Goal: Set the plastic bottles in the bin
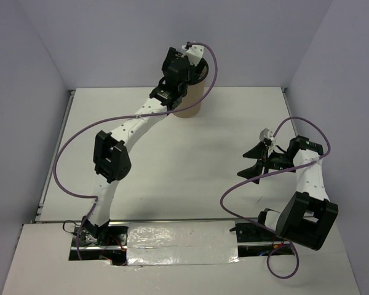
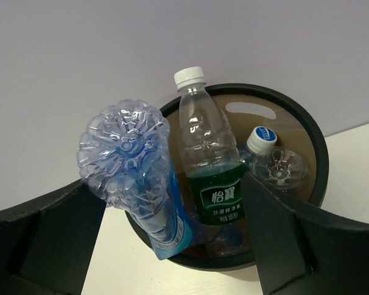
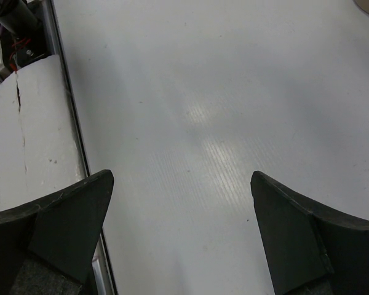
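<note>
Wherever visible — white table (image 1: 190, 175), lilac walls (image 1: 246, 43)

Just counting here: one bin (image 2: 307, 132), four plastic bottles (image 2: 135, 172) I can actually make out, only one green-label bottle (image 2: 212, 166) among them, plus two arms (image 1: 124, 134).

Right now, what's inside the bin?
An upright green-label bottle, a blue-capped bottle and a clear bottle showing its base. A blue-label bottle tilts neck-down over the near rim, hiding that side. The bin floor beneath the bottles is covered.
</note>
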`<state>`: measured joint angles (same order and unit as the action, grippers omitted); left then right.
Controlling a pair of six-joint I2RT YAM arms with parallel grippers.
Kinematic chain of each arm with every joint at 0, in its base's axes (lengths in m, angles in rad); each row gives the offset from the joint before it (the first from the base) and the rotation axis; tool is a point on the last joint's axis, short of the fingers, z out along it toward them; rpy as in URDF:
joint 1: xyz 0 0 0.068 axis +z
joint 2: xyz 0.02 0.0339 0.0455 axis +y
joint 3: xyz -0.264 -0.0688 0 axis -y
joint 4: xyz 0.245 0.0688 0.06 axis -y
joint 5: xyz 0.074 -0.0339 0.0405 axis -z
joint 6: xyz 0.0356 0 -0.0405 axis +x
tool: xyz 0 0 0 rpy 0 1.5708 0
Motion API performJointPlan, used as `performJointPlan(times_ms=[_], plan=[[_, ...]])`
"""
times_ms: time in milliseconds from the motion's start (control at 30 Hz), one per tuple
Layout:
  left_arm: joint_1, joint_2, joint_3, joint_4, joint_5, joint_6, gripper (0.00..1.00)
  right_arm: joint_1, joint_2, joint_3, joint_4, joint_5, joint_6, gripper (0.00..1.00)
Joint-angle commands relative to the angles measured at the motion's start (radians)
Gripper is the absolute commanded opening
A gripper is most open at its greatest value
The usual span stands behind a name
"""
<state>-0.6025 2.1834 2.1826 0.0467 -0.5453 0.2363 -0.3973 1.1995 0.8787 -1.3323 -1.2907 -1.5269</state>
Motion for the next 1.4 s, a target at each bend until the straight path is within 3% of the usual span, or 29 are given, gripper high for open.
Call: performJointPlan(times_ms=[0,133,200,300,333,367,467,533,600,633,767,1033,1367], plan=[[0.0,-0.089,0.054,-0.014,0.031,-0.043,1.0,-0.005,-0.009,0.035,-0.11,-0.007,0.0,1.0],[-0.002,-0.189,0.052,-0.08,0.073,-0.095,1.0,-0.003,-0.018,0.095,-0.081,0.01,0.066,1.0],[-0.002,-0.235,0.037,-0.132,0.119,-0.152,1.0,-0.002,-0.031,0.137,-0.027,0.03,0.183,1.0],[-0.002,-0.383,-0.032,-0.194,0.209,-0.229,1.0,0.024,-0.11,0.166,0.19,0.096,0.475,1.0],[-0.002,-0.422,-0.097,-0.205,0.232,-0.302,1.0,0.04,-0.133,0.166,0.334,0.125,0.561,1.0],[-0.002,-0.459,-0.133,-0.212,0.258,-0.322,1.0,0.06,-0.159,0.158,0.405,0.199,0.718,1.0],[0.0,-0.615,-0.301,-0.222,0.346,-0.411,1.0,0.184,-0.268,0.144,0.651,0.37,0.969,1.0],[0.006,-0.726,-0.431,-0.235,0.424,-0.466,1.0,0.316,-0.333,0.14,0.767,0.587,1.054,1.0],[0.01,-0.825,-0.522,-0.238,0.468,-0.494,1.0,0.392,-0.368,0.155,0.812,0.768,1.152,1.0],[0.013,-0.861,-0.614,-0.24,0.501,-0.517,0.99,0.472,-0.371,0.166,0.837,0.813,1.181,1.0],[0.017,-1.02,-0.854,-0.196,0.573,-0.529,1.0,0.555,-0.345,0.229,0.848,0.935,1.361,1.0],[0.02,-1.284,-1.213,-0.116,0.591,-0.487,1.0,0.621,-0.317,0.186,0.955,1.097,1.587,1.0],[0.02,-1.304,-1.278,-0.143,0.607,-0.447,1.0,0.632,-0.42,-0.034,1.187,1.122,1.621,1.0]])
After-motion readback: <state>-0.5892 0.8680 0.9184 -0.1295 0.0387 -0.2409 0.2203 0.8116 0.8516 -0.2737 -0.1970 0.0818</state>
